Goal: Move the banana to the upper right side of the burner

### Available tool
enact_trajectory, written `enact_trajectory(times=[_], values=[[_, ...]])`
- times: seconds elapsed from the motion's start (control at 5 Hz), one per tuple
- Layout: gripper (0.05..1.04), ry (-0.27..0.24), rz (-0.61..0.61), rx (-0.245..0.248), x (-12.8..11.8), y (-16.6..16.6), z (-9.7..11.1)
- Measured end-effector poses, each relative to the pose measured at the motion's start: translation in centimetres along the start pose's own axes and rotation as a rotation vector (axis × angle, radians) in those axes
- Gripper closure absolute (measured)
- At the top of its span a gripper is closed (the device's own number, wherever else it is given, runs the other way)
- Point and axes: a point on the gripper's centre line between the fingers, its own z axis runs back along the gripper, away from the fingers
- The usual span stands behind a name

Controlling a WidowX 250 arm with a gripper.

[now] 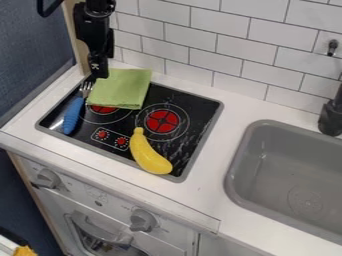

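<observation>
The black gripper [99, 70] hangs at the upper left, above the back left corner of the stove and just beside the green cloth; how its fingers stand cannot be told. A yellow banana [148, 154] lies on the front right part of the black stove top [190, 137], its upper tip close to the right burner [162, 121] and its lower end near the stove's front edge. The gripper is well away from the banana, up and to the left of it.
A green cloth [121, 88] partly covers the left burner [103, 108]. Left of it lies a fork with a blue handle [73, 116]. The grey sink [287, 180] is at the right, with a black faucet [331, 117] behind it. A white tiled wall [220, 45] stands along the back.
</observation>
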Motion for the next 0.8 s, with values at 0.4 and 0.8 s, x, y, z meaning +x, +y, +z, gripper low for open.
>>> enact_trajectory(times=[0.4, 0.8], values=[[0.083, -0.009, -0.043, 0.094, -0.4, 3.3, -3.4], [0.083, 0.021, -0.161, 0.026, -0.2, 6.6, -0.6]])
